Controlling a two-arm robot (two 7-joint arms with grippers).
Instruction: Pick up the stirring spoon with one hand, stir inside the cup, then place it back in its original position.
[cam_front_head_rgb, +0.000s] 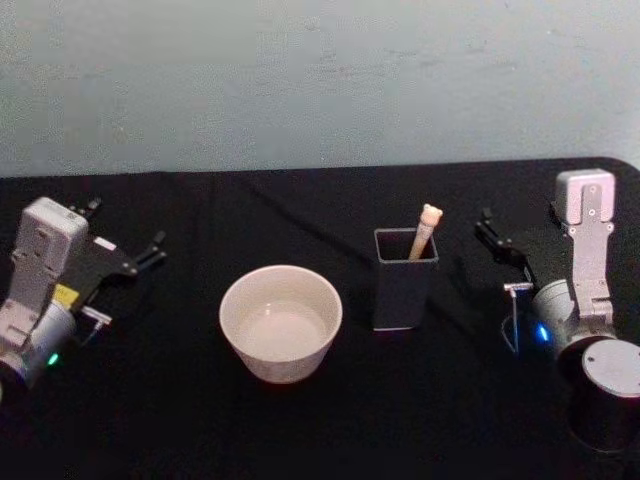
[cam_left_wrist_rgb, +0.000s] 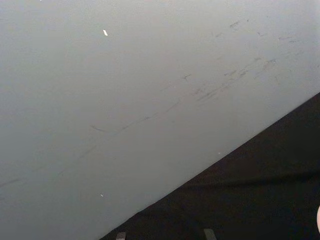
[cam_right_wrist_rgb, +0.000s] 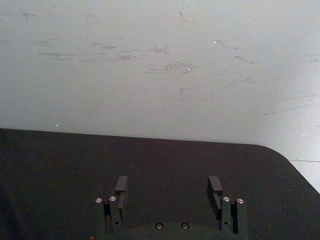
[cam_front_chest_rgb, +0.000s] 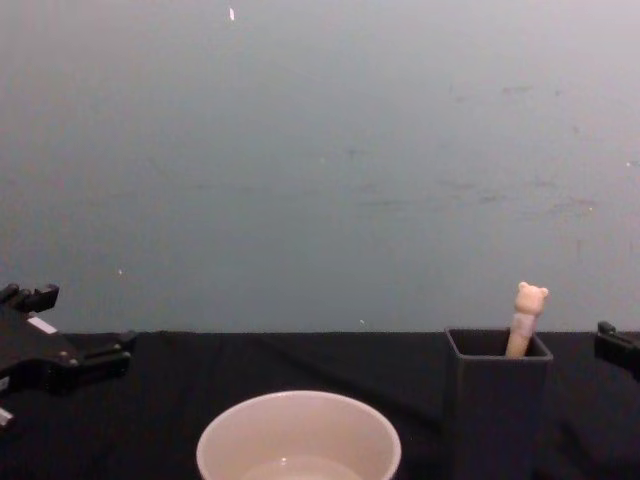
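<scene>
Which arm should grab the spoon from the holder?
Right. The right gripper, open, sits just beside the dark holder with the stirring spoon; the left gripper is beyond the cup.

light: dim, even, cool | shadows: faint on black table (cam_front_head_rgb: 180, 400) | focus: soft, grainy | glare: none

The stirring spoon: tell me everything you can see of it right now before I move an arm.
The stirring spoon stands in the dark grey square holder, just right of the cream cup. Its cream-beige handle, topped by a tiny bear head, pokes above the rim, leaning toward the holder's far right corner; it looks like matte plastic or ceramic. The lower part is hidden inside the holder. No gripper touches it: the right gripper sits open to its right, the left gripper far off to the left.
</scene>
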